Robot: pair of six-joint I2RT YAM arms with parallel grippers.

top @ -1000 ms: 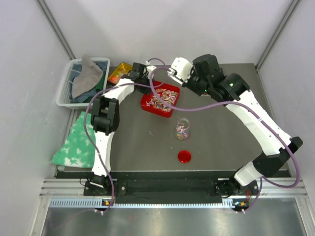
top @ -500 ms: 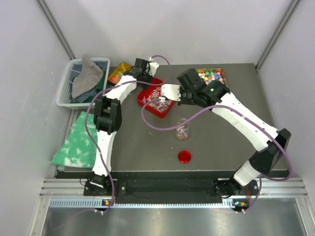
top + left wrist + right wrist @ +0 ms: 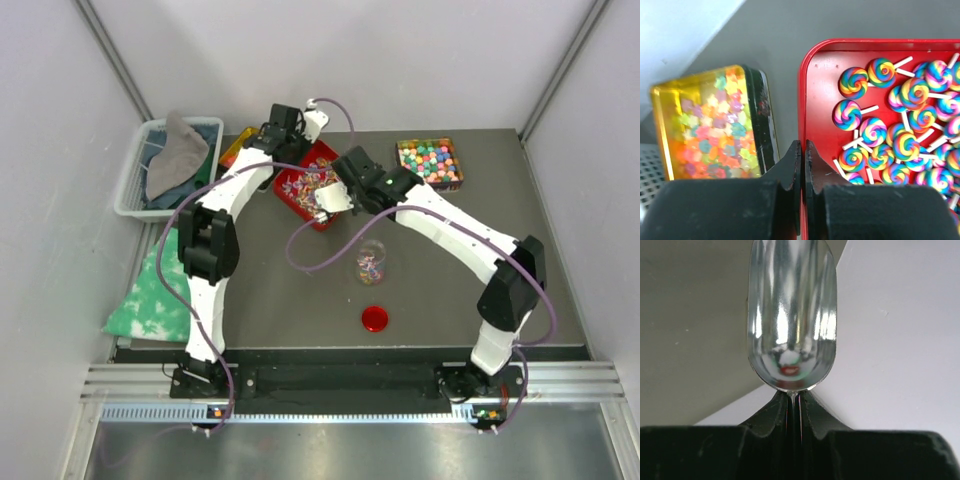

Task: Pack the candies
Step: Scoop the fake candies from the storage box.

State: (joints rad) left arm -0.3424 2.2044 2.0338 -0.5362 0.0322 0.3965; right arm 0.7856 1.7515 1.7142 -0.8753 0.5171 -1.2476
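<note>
Two slim robot arms seen from above. The left arm and right arm share one build: glossy white tubular shells broken by chunky black joint housings. A thin purple cable runs along each arm in slack loops. Their black bases show at seven and five o'clock. A small green light glows on the right arm's black wrist section, near twelve o'clock. Close up, the left gripper and right gripper each have two matte black fingers with straight inner edges.
</note>
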